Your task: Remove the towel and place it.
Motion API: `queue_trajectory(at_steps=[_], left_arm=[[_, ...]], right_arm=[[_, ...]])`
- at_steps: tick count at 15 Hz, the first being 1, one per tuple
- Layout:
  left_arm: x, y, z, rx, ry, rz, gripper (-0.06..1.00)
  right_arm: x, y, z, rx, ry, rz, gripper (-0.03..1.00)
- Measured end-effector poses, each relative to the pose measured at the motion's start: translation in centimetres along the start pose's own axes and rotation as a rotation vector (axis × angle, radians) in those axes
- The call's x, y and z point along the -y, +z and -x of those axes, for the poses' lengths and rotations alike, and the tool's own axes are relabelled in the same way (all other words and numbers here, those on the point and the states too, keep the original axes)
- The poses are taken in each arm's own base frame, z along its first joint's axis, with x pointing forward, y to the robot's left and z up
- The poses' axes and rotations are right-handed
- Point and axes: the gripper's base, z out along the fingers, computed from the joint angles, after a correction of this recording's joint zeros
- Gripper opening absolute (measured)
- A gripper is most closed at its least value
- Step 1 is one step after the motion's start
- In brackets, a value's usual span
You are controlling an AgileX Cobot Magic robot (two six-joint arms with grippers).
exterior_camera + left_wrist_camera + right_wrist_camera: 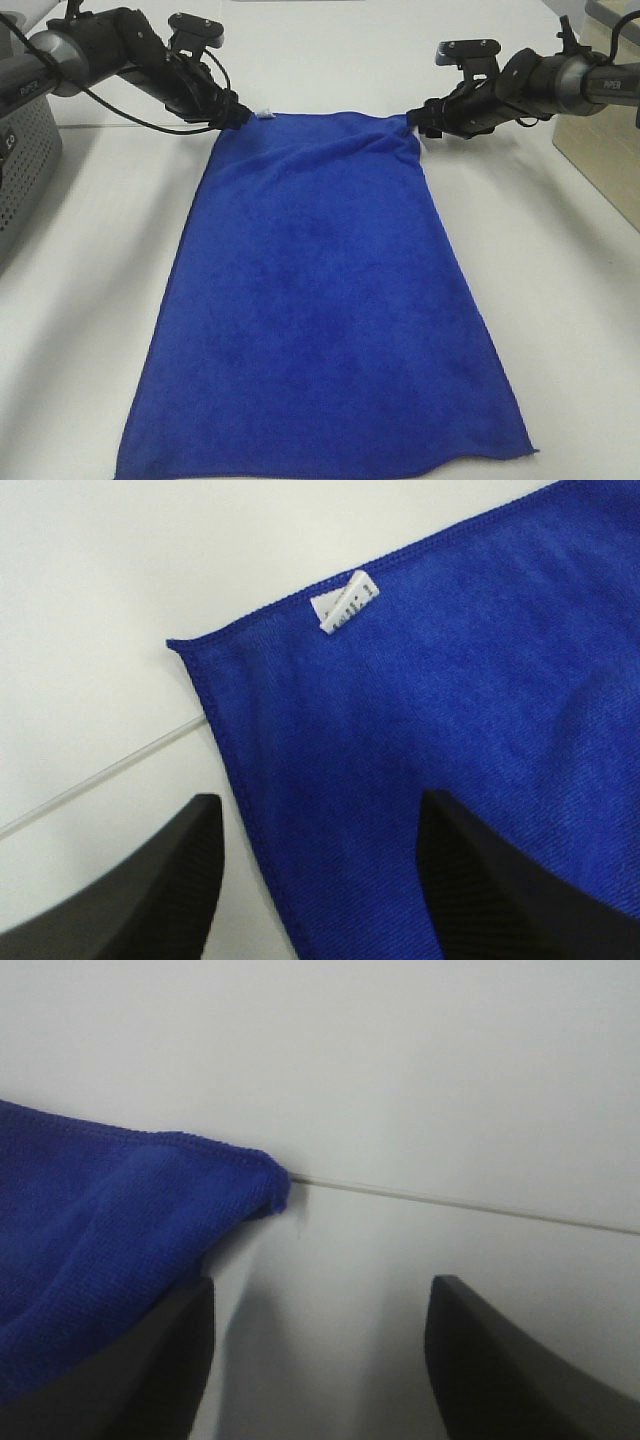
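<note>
Exterior high view: blue towel (325, 320) spread flat on white table (560, 300), far corners at both claws.
Left claw (320, 880): spread, straddling the towel's far left corner edge, beside white tag (345, 601).
Right claw (320, 1360): spread; one finger (120, 1380) over the towel by its bunched far right corner.
Grey basket (25, 160): left edge.

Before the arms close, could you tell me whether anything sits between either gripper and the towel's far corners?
Nothing visible does. The left gripper straddles the towel edge near its white tag; the right gripper is at the other corner.
</note>
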Motion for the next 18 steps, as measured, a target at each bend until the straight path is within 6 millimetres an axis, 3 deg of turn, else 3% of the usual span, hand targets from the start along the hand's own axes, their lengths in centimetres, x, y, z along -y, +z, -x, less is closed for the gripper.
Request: queue_trajectory(at_steps=[6, 12, 16, 18], left_arm=[[0.0, 0.0, 0.0, 0.0, 0.0, 0.0, 0.55], [0.0, 0.0, 0.0, 0.0, -0.003, 0.0, 0.55], [0.0, 0.0, 0.0, 0.0, -0.001, 0.001, 0.55], [0.0, 0.0, 0.0, -0.001, -0.001, 0.002, 0.55]], right_arm=[[-0.3, 0.0, 0.1, 0.011, 0.09, 0.026, 0.61], [-1.8, 1.0, -1.0, -0.005, 0.032, 0.044, 0.61], [-1.4, 1.2, -1.1, 0.004, -0.021, 0.025, 0.61], [0.2, 1.0, -1.0, 0.004, -0.047, -0.005, 0.61]])
